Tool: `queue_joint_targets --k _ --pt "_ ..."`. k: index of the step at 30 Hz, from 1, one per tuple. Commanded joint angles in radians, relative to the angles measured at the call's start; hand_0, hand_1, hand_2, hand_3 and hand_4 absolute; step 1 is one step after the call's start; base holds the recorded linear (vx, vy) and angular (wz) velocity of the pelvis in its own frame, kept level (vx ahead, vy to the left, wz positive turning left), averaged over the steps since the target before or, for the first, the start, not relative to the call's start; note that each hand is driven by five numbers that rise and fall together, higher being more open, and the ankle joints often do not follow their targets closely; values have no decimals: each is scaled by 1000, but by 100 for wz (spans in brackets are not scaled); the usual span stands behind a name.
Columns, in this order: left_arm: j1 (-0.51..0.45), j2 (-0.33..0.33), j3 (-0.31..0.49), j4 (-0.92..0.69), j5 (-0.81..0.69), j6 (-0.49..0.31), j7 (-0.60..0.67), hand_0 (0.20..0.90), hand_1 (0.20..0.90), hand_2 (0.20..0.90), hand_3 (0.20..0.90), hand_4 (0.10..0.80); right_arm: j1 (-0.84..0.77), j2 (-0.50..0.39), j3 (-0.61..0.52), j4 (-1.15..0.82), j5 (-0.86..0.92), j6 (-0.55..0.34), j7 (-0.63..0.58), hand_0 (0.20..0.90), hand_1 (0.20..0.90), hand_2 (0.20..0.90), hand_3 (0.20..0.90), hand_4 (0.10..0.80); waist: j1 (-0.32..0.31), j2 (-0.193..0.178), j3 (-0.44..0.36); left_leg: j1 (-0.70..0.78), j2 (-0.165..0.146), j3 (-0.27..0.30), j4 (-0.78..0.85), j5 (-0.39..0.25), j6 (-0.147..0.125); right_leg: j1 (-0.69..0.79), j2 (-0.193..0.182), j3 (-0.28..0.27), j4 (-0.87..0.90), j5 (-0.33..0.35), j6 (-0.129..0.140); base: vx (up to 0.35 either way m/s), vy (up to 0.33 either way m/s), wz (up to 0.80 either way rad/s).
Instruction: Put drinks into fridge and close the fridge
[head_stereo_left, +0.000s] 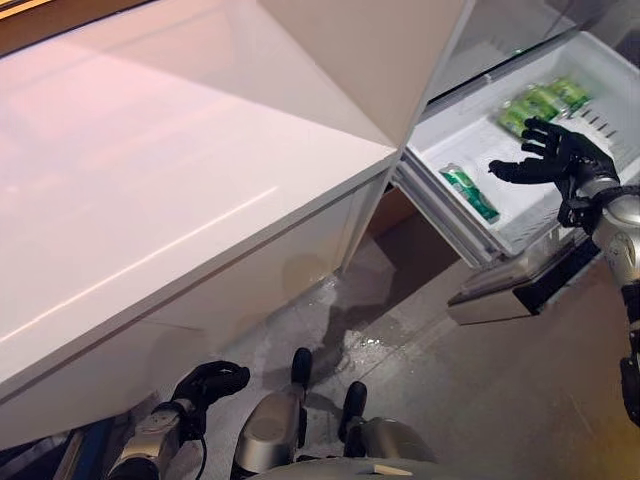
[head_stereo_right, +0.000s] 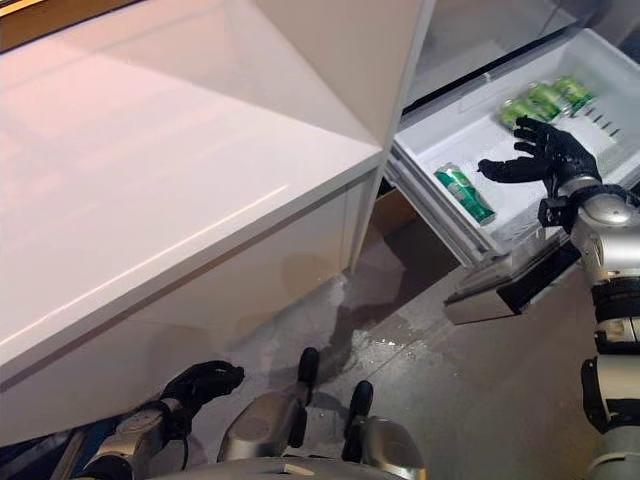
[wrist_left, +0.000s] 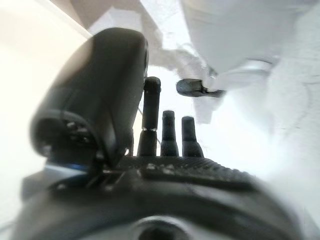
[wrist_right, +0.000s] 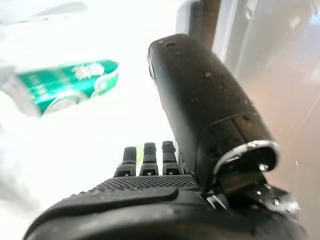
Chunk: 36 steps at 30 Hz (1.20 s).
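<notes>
The white fridge drawer (head_stereo_left: 455, 215) stands pulled out at the upper right. A green drink can (head_stereo_left: 469, 192) lies on its side near the drawer's front, apart from the others. Several green cans (head_stereo_left: 543, 103) lie together at the drawer's back. My right hand (head_stereo_left: 556, 155) hovers open over the drawer between the lone can and the back group, its fingers spread and holding nothing. In the right wrist view the lone can (wrist_right: 67, 85) shows past the hand. My left hand (head_stereo_left: 211, 382) hangs low near the floor, its fingers straight in the left wrist view (wrist_left: 165, 135), empty.
A large white counter (head_stereo_left: 170, 180) fills the left and centre, its corner reaching close to the drawer. A tall cabinet's white side panel (head_stereo_left: 375, 50) rises above it. A grey floor (head_stereo_left: 470, 390) with a wet patch lies below the drawer.
</notes>
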Motion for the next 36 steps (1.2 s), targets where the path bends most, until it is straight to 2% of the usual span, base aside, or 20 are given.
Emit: queue_joint_targets --k 1,2,3,4,5,6,7,10,12,13,14,15,16,17,18,22,28,33,36 --pt "66 -5 -23 32 48 -42 17 568 568 568 513 413 -16 -63 -14 -74 43 -105 -47 900 900 900 900 800 -11 0 -160 24 -20 42 93 -209 3 -82 -48 -31 69 32 77 -10 4 -9" --pt "64 -6 -21 36 55 -46 32 855 855 855 848 748 -4 -59 -22 -80 49 -113 -50 900 900 900 900 800 -14 0 -163 27 -20 45 94 -211 4 -80 -48 -29 69 32 78 -8 3 -7" --pt "63 -6 -19 38 56 -48 34 900 900 900 900 800 2 -57 -27 -81 50 -116 -50 900 900 900 900 800 -15 0 -165 28 -20 46 94 -212 4 -79 -48 -28 69 32 79 -16 5 -10" --pt "60 -7 -13 46 55 -58 23 900 900 900 900 800 30 -47 -47 -103 75 -133 -67 900 900 900 900 800 -23 -3 -175 36 -20 53 94 -217 6 -75 -48 -23 67 32 81 -19 2 -11" --pt "60 -12 -7 47 68 -66 14 300 300 300 200 100 65 -32 -74 -137 111 -149 -86 900 900 900 900 800 -32 -4 -185 42 -18 60 93 -222 7 -73 -48 -18 66 31 83 -37 0 -13" --pt "62 -19 -8 52 87 -76 32 512 512 512 447 347 113 -4 -120 -177 175 -194 -123 900 900 900 900 800 -41 -6 -196 52 -16 71 90 -227 9 -70 -47 -10 67 31 87 -47 5 -17" --pt "59 -20 -5 55 84 -75 35 900 900 900 900 800 131 16 -141 -197 191 -243 -160 900 900 900 900 800 -48 -6 -203 54 -16 76 89 -230 11 -71 -46 -4 68 30 88 -52 12 -24" --pt "55 -30 -13 62 90 -78 37 900 900 900 900 800 175 69 -193 -257 196 -357 -277 900 900 900 900 800 -61 -2 -211 61 -15 87 90 -237 15 -73 -45 8 73 25 90 -47 20 -29" --pt "52 -36 -17 68 90 -87 40 900 900 900 900 800 187 88 -209 -277 187 -385 -311 900 900 900 900 800 -67 0 -214 63 -16 91 90 -240 17 -73 -44 14 73 24 90 -35 17 -8" --pt "50 -39 -18 70 90 -88 37 761 761 761 738 638 203 104 -221 -291 193 -405 -332 900 900 900 900 800 -71 2 -216 64 -16 93 89 -242 18 -73 -44 18 73 23 91 -26 18 -12" --pt "50 -41 -19 71 87 -89 39 575 575 575 521 421 212 112 -229 -299 190 -422 -349 900 900 900 900 800 -73 3 -217 65 -16 94 89 -243 19 -73 -45 21 73 22 91 -32 18 -18" --pt "50 -43 -22 73 81 -88 34 300 300 300 200 100 221 128 -237 -305 188 -447 -370 900 900 900 900 800 -76 5 -219 67 -16 94 89 -245 20 -74 -44 25 74 21 91 -18 9 -18" --pt "50 -44 -22 75 81 -84 32 300 300 300 200 100 224 133 -240 -309 186 -450 -377 900 900 900 900 800 -77 5 -220 68 -16 94 89 -245 20 -74 -44 27 74 20 91 -18 6 -16" --pt "52 -47 -20 82 91 -85 44 408 408 408 326 226 238 147 -249 -319 184 -483 -411 900 900 900 900 800 -79 7 -222 70 -17 94 89 -247 21 -74 -44 30 75 19 90 -11 2 -9" --pt "54 -50 -23 91 84 -83 53 900 900 900 900 800 245 159 -255 -321 194 -508 -431 900 900 900 900 800 -82 8 -224 71 -18 93 89 -247 22 -74 -43 35 74 19 90 -8 2 -7" --pt "59 -58 -15 123 103 -90 74 900 900 900 900 800 269 202 -278 -313 233 -572 -476 900 900 900 900 800 -84 15 -237 74 -22 84 82 -248 22 -71 -40 43 68 14 88 11 5 -10" --pt "68 -63 -25 141 123 -70 85 900 900 900 900 800 301 261 -274 -275 212 -600 -554 900 900 900 900 800 -83 29 -249 74 -26 69 77 -245 25 -77 -40 51 80 4 84 14 -8 -8" --pt "68 -64 -37 148 123 -68 87 900 900 900 900 800 308 294 -250 -206 241 -560 -513 900 900 900 900 800 -82 40 -247 74 -28 59 86 -249 34 -85 -44 54 110 -10 80 22 -16 0" --pt "67 -63 -46 142 112 -75 89 900 900 900 900 800 308 321 -234 -152 351 -531 -456 900 900 900 900 800 -80 45 -235 67 -26 67 121 -264 42 -95 -54 45 152 -27 76 72 -44 2"
